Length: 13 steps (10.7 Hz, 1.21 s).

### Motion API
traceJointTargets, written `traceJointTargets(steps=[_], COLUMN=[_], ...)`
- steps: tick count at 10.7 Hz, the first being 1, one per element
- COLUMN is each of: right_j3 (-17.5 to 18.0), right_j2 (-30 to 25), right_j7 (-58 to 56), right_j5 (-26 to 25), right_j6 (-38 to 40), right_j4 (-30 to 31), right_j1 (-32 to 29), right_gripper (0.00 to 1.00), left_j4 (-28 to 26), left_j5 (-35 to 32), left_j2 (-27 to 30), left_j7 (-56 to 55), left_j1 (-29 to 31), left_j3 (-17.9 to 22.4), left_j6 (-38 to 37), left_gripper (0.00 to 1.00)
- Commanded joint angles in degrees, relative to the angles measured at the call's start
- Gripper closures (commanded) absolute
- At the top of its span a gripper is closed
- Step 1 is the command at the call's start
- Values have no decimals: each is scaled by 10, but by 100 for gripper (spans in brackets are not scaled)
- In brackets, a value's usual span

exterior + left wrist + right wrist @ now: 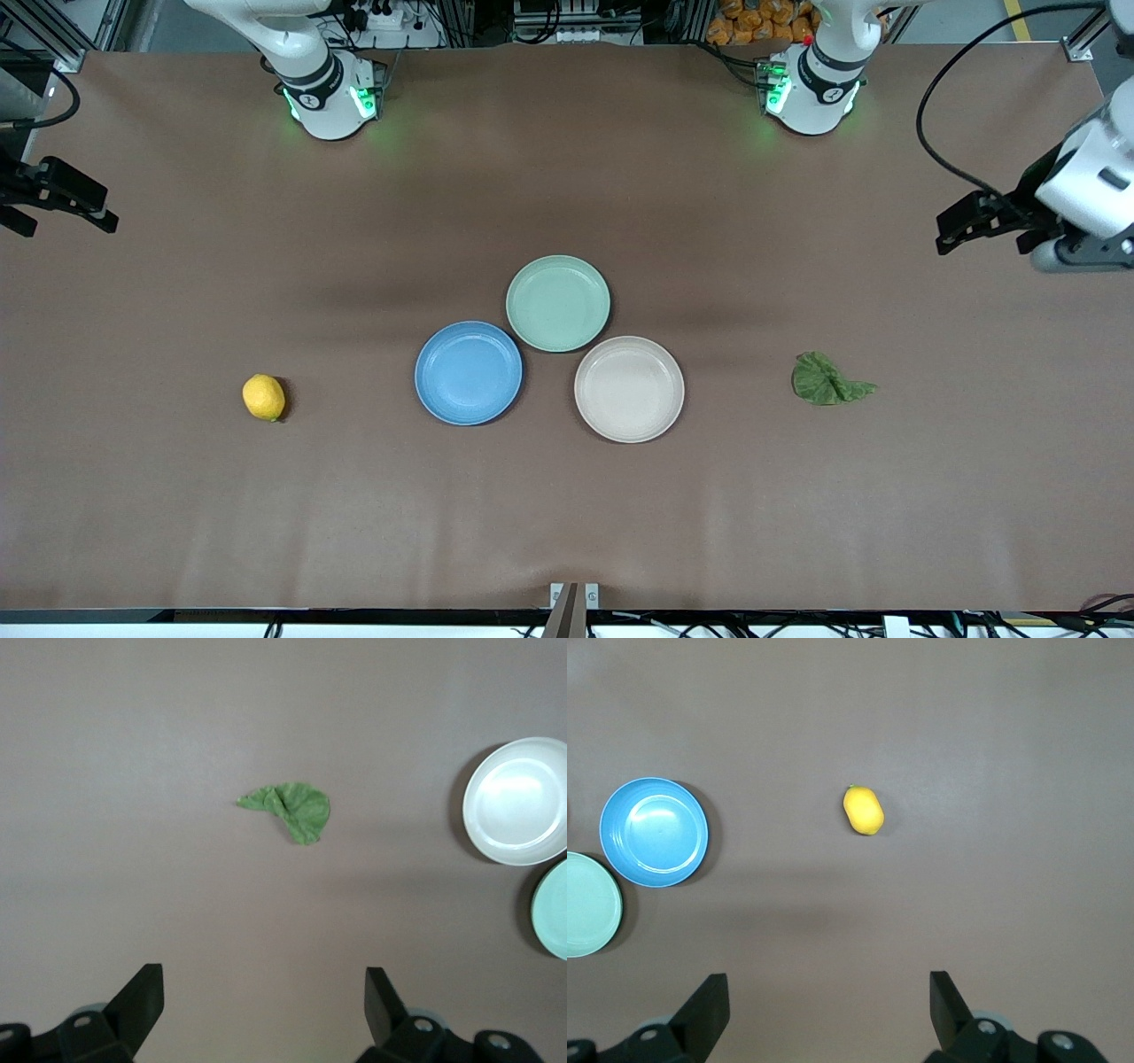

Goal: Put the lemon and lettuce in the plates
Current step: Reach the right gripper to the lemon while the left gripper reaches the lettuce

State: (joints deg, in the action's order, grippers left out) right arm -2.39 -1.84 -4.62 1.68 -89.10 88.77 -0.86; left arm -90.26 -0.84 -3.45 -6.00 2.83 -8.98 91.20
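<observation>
Mint plate (554, 908) cut off by edge in both wrist views.

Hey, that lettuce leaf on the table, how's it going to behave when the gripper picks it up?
The lettuce is one thin, wrinkled leaf lying flat, so it will probably flop and droop from the pinch point. It looks very light, so a nudge from the open left gripper may slide it. Its folded middle probably offers the best grip.

lemon (264, 397) on table | lettuce (827, 379) flat on table | plates (469, 373) empty
</observation>
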Motion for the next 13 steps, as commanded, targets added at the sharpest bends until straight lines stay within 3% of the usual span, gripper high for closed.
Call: traceJointTargets(steps=[1, 5, 8, 10, 13], right_j3=[4, 3, 4, 4, 4], right_j2=[3, 37, 72, 90, 143], right_j7=[-7, -7, -3, -2, -3], right_j5=[5, 3, 3, 3, 4], right_j6=[3, -10, -60, -117, -150], right_j4=[0, 1, 37, 84, 98], right_j1=[-8, -12, -18, -18, -17], right_gripper=[0, 0, 0, 0, 0], left_j4=[-4, -43, -121, -124, -127], left_j5=[-12, -40, -41, -43, -43], left_j2=[-51, -119, -133, -162, -210], left_j7=[14, 0, -20, -37, -44], left_j1=[3, -2, 0, -5, -6], left_j3=[-2, -2, -2, -2, -2], left_j6=[16, 108, 218, 240, 277], left_gripper=[0, 0, 0, 0, 0])
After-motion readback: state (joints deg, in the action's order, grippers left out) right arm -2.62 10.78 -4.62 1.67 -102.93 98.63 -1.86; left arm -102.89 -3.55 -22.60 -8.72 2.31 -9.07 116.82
